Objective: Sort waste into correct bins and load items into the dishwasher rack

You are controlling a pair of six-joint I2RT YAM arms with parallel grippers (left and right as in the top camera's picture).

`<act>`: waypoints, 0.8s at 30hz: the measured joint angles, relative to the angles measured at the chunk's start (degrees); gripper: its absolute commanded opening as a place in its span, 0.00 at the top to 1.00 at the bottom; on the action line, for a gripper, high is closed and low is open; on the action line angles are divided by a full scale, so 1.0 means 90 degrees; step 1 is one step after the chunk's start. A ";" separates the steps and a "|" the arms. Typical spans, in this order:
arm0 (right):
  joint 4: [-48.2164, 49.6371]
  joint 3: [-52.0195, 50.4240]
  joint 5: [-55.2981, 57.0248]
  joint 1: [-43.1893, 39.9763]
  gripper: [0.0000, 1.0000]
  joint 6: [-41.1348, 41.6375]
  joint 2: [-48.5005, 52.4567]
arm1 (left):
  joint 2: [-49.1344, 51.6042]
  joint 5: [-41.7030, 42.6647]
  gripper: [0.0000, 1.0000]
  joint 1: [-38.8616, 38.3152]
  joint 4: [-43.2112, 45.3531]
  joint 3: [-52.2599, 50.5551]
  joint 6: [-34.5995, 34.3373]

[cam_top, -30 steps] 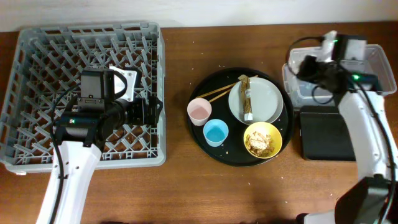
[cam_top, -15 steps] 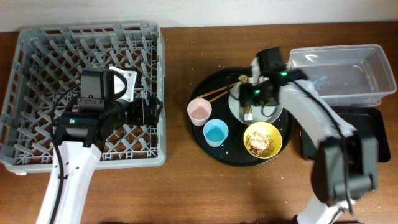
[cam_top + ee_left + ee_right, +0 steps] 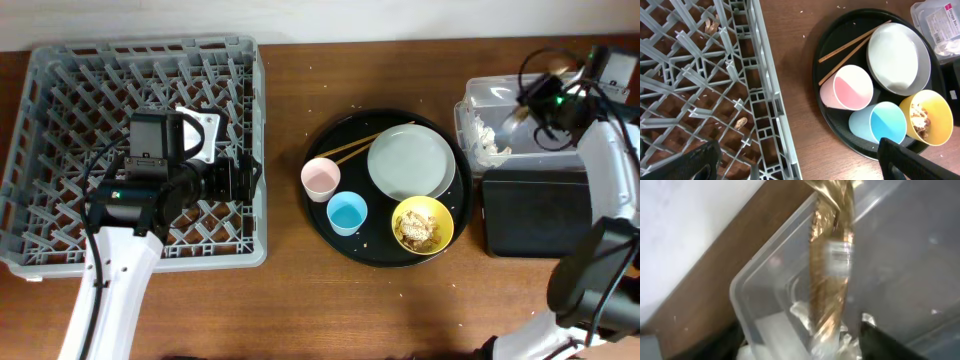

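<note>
My right gripper (image 3: 535,100) hangs over the clear plastic bin (image 3: 500,85), jaws open. In the right wrist view the gold-brown wrapper (image 3: 832,265) hangs blurred between the spread jaws (image 3: 805,347), touching neither finger, above crumpled white paper (image 3: 487,140) in the bin. Chopsticks (image 3: 350,148), white plate (image 3: 410,163), pink cup (image 3: 319,178), blue cup (image 3: 347,212) and a yellow bowl (image 3: 422,224) with food scraps sit on the round black tray (image 3: 330,230). My left gripper (image 3: 797,165) is open and empty over the right edge of the dishwasher rack (image 3: 60,80).
The shallow black bin (image 3: 530,215) lies just in front of the clear one at the right. Bare brown table separates the rack from the round tray. A few scraps (image 3: 741,122) lie under the rack's grid. The right arm's cable loops above the clear bin.
The wrapper has left the white plate and now hangs over the clear bin. My right gripper moved from the plate to the bin and opened. The left arm stayed still.
</note>
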 measured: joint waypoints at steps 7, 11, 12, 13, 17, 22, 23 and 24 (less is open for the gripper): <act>-0.3259 0.0056 -0.2072 0.2008 0.48 -0.1734 -0.1919 | -0.0073 0.0002 0.01 0.0000 -0.0425 0.0085 0.0000; -0.3300 -0.0801 -0.0546 0.4568 0.49 -0.1863 -0.1433 | -0.1103 -0.0231 0.01 0.0000 -0.0447 0.0821 -0.0107; -0.2934 -0.1044 -0.0044 0.4835 0.52 -0.1695 -0.1282 | -0.1263 -0.0359 0.01 0.0000 -0.0498 0.0872 -0.0277; -0.2642 -0.1224 0.0245 0.4962 0.56 -0.1559 -0.1134 | -0.1338 -0.0459 0.01 -0.0002 -0.0646 0.0879 -0.0498; -0.2006 -0.1617 0.0668 0.5042 0.96 -0.1258 -0.0529 | -0.1282 -0.0202 0.01 0.0000 -0.0971 0.0882 -0.0967; -0.2730 -0.1450 0.0607 0.4983 0.96 -0.1355 -0.0682 | -0.0993 0.0233 0.01 0.0000 -0.0964 0.0884 -0.0988; -0.3062 -0.1270 0.0449 0.4881 0.96 -0.1515 -0.0838 | -0.0869 0.0393 0.01 0.0000 -0.0959 0.0884 -0.0991; -0.3283 -0.0801 0.0075 0.4481 0.96 -0.1814 -0.1428 | -0.0432 0.0908 0.01 -0.0002 -0.0872 0.0884 -0.1008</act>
